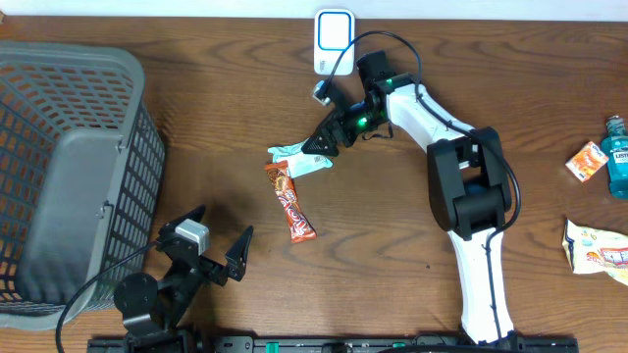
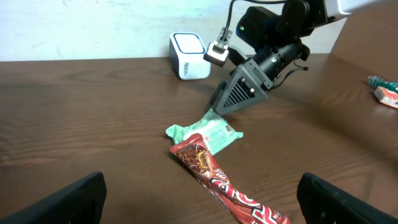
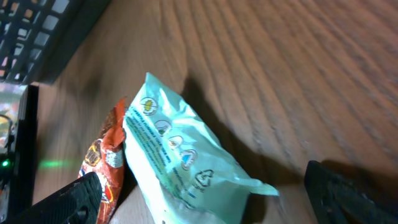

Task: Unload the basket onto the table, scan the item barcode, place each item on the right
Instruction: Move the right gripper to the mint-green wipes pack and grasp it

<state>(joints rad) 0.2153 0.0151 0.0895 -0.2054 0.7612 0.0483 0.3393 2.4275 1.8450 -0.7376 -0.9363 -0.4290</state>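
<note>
Progress: judged at the start, with pickup and scan both outstanding. The green packet [image 1: 299,157] lies on the wood-grain table [image 1: 196,88], touching a glossy red candy bar [image 1: 292,204], apart from the white scanner [image 1: 334,39]. It is thin, crinkled film. The right gripper [image 1: 322,147] is spread wide at the packet, gripping nothing. The left gripper [image 1: 218,227] is likewise spread and empty.

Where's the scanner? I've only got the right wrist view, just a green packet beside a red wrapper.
Observer: The white scanner stands at the far edge of the table, beyond the right gripper.
Operator: Is the left arm nearby?
Observer: No, the left gripper sits open near the front edge beside the grey basket, away from the green packet.
Operator: More items waiting?
Observer: An orange box, a blue bottle and a snack bag lie at the table's right edge.
</note>
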